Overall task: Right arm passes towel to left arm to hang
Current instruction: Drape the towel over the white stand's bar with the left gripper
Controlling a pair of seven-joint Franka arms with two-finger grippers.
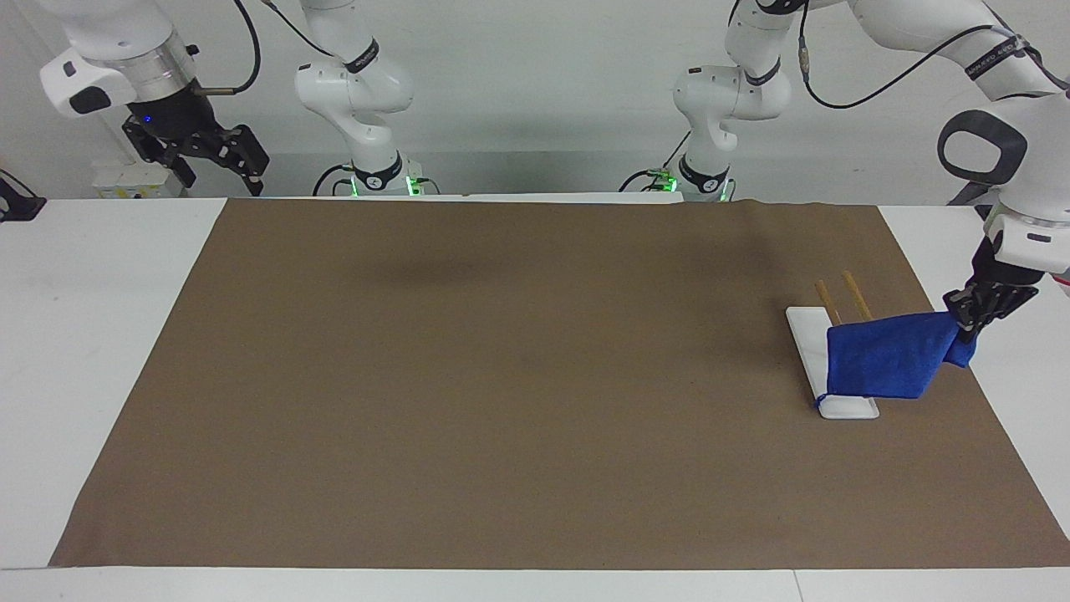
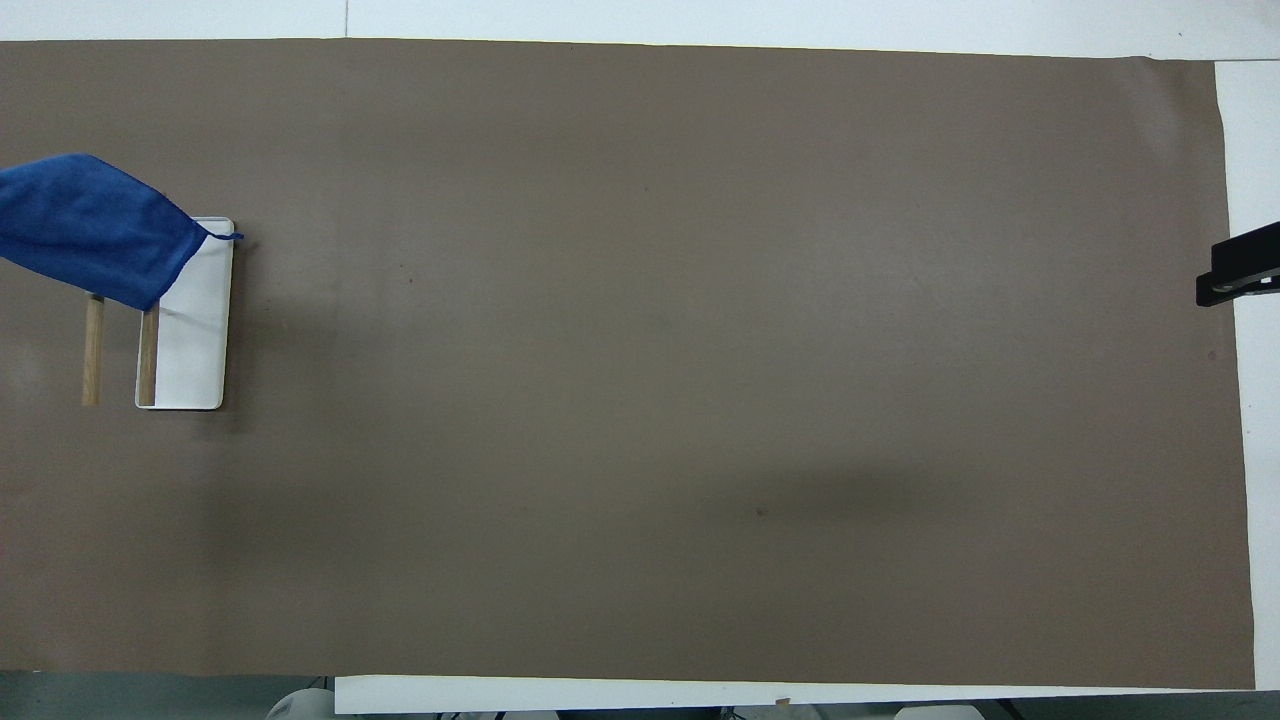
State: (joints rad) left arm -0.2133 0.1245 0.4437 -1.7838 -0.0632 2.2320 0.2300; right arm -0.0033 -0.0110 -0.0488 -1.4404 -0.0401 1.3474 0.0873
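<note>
My left gripper (image 1: 970, 322) is shut on one end of the blue towel (image 1: 886, 361), up in the air at the left arm's end of the table. The towel (image 2: 90, 228) hangs spread out over the two wooden rails (image 1: 846, 291) of a small rack with a white base (image 1: 807, 334); its thin loop (image 2: 228, 236) dangles above the base (image 2: 195, 340). Whether the cloth touches the rails I cannot tell. In the overhead view the left gripper is out of frame. My right gripper (image 1: 209, 163) waits open, raised high above the right arm's end of the table, and only its tip (image 2: 1240, 275) shows from overhead.
A brown mat (image 1: 518, 376) covers the white table (image 1: 84, 334). The two arm bases (image 1: 376, 176) stand at the robots' edge.
</note>
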